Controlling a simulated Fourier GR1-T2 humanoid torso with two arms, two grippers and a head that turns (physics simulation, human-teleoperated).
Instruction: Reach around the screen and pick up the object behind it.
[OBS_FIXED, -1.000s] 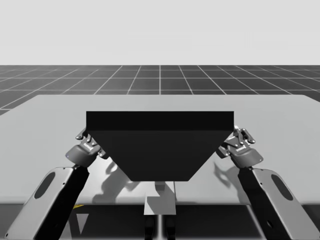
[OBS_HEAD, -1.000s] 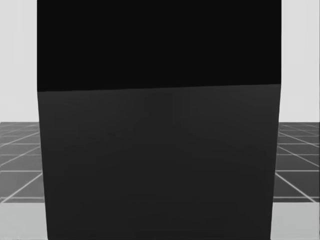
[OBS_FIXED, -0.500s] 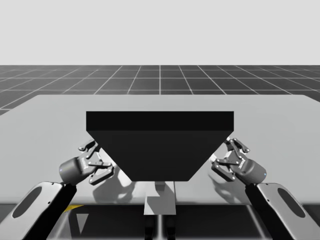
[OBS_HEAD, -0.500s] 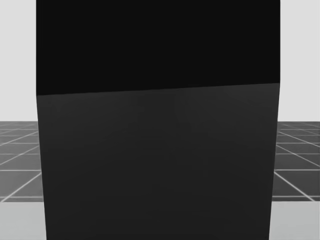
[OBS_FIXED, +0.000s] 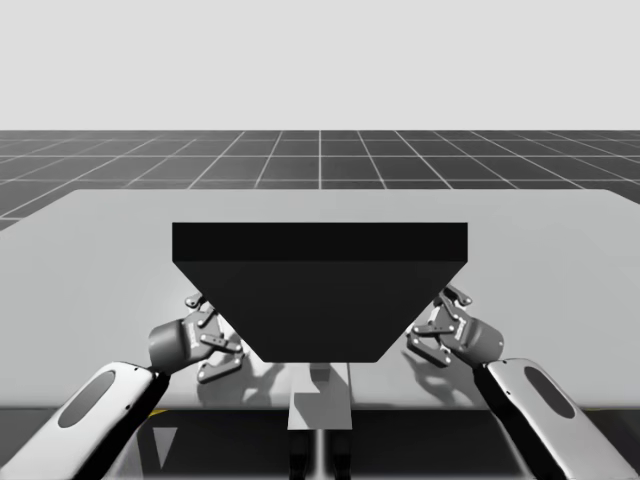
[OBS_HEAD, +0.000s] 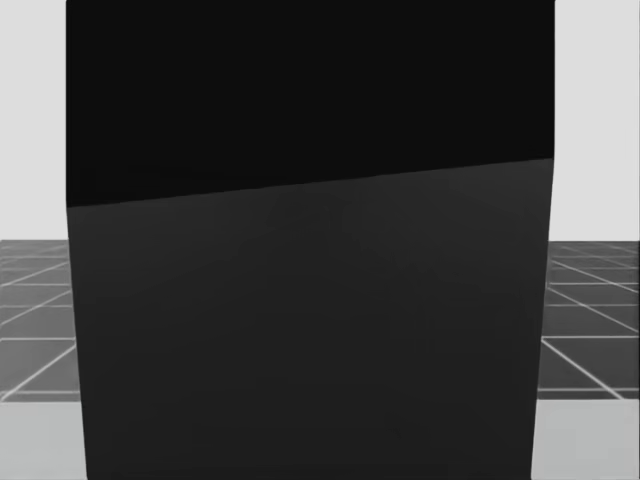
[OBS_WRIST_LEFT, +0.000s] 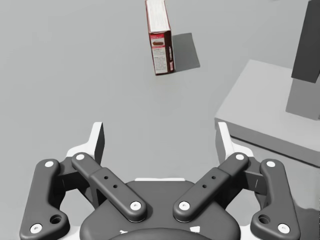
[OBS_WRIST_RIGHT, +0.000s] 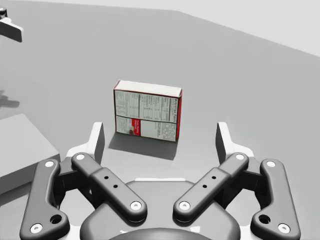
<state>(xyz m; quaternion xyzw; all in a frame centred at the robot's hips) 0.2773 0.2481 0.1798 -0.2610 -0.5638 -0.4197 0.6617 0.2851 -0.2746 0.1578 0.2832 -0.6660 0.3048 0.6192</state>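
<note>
A tall dark screen (OBS_FIXED: 320, 285) stands mid-table on a grey stand (OBS_FIXED: 320, 385) and blocks the head view (OBS_HEAD: 310, 240). Behind it stands a red-and-white box (OBS_WRIST_RIGHT: 147, 111), upright on the table, a short way ahead of my right gripper (OBS_WRIST_RIGHT: 160, 140) and in line with the gap between its open fingers. From my left gripper (OBS_WRIST_LEFT: 160, 142) the same box (OBS_WRIST_LEFT: 160, 42) is far ahead, seen narrow side on. That gripper is open too, with nothing between its fingers. In the high view my left gripper (OBS_FIXED: 218, 337) and right gripper (OBS_FIXED: 432, 328) flank the screen's lower corners.
The grey stand block (OBS_WRIST_LEFT: 270, 115) with the dark screen post (OBS_WRIST_LEFT: 307, 45) lies beside my left gripper, ahead to one side. The same block (OBS_WRIST_RIGHT: 20, 145) sits beside my right gripper. Bare grey table (OBS_FIXED: 100, 250) spreads around the screen to its edges.
Both grippers have come down and inward, from beside the screen's upper sides to its lower corners near the table's front. My head has turned slightly; the screen sits more to the left and tilted.
</note>
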